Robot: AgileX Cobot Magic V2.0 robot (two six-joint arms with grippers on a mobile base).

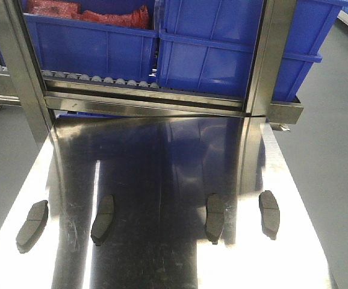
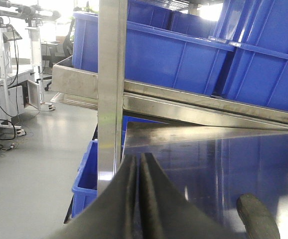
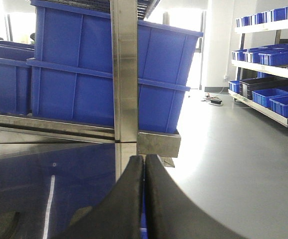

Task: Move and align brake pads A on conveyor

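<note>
L claw (image 2: 137, 164), R claw (image 3: 144, 162) closed; pad (image 2: 257, 219) cut off by frame.

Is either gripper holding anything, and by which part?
Nothing. The left gripper and right gripper are both shut empty; the four brake pads lie on the steel table.

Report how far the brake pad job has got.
Done: nothing visible. All four dark grey, curved flat brake pads lie spaced in a row on the shiny steel table; no black conveyor belt is in view. In hand: nothing; the left gripper and right gripper are shut and empty. Left: moving and aligning all four pads.
</note>
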